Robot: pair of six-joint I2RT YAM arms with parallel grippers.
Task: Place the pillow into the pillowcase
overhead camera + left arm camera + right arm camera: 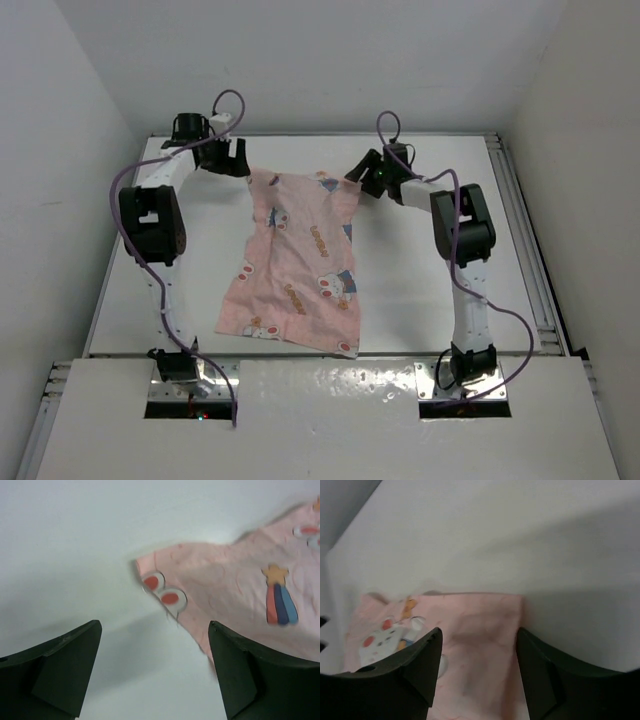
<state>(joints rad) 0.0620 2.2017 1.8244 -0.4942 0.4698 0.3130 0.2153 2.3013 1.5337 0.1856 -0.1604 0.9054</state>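
- Your left gripper (pixel 154 630) hovers at a far corner of the pillowcase (pixel 300 260), jaws released (probably to pinch it).
- Your right gripper (pixel 479 634) mirrors it, jaws closing.

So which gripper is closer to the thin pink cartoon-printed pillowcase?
Right, slightly. The right gripper is over the far right corner of the pillowcase, cloth between its fingers; the left gripper hangs just off the far left corner.

A robotics lab cell: a white table (pixel 420 300) walled by plain white panels (pixel 60 170), metal rail (pixel 531 250) along its side.
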